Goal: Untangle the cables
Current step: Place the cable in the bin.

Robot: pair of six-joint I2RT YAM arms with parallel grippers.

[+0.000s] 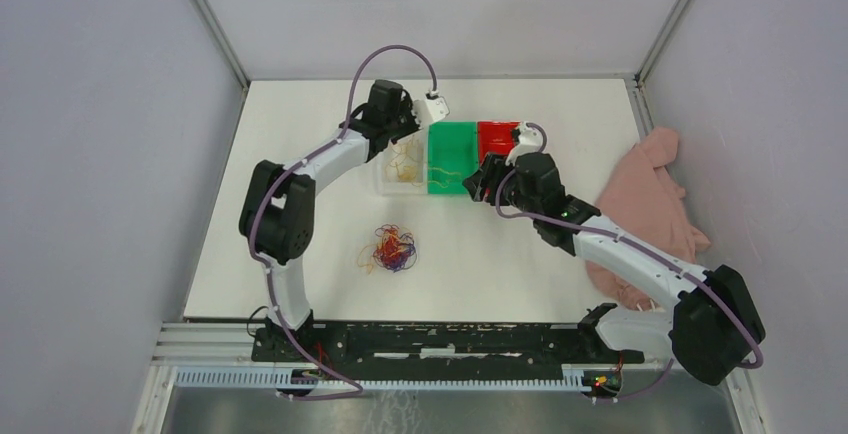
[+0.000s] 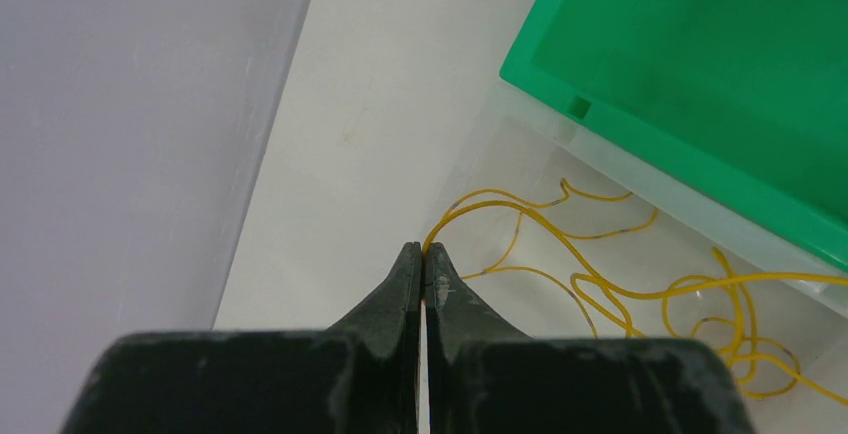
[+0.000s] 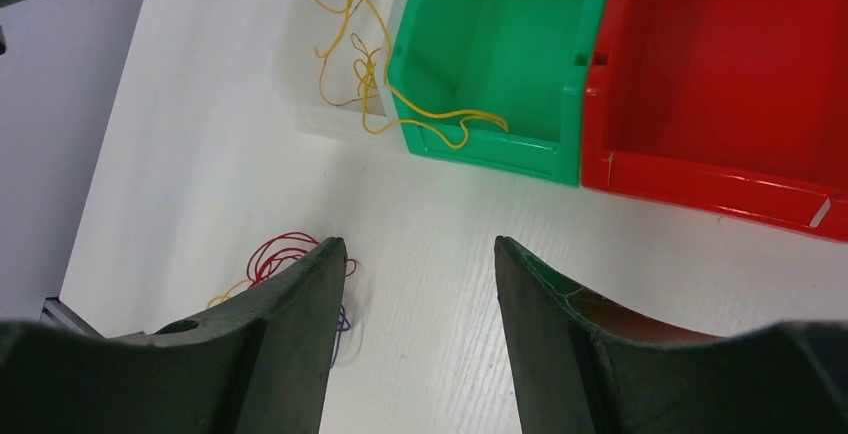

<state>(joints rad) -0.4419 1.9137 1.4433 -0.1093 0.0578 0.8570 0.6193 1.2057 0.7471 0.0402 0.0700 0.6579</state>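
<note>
A small tangle of cables (image 1: 390,247), red, yellow and dark blue-purple, lies on the white table (image 1: 500,264). It is near the front and well apart from the bins. 1 more yellow cable (image 1: 405,166) lies loose in the clear bin (image 1: 383,187) at the back. A bit of it hangs over the near wall of the green bin (image 1: 455,144) just beside it. The red bin (image 1: 497,137) touches the green bin on its other side.

The left gripper (image 2: 425,249) is over the clear bin with its 2 fingers pressed together. It seems to pinch a loop of the yellow cable, but the tips hide that spot. The right gripper (image 3: 420,244) hangs above the table in front of the green and red bins. Its 2 fingers are apart with nothing between them. A pink cloth (image 1: 655,204) lies at the right edge.
</note>
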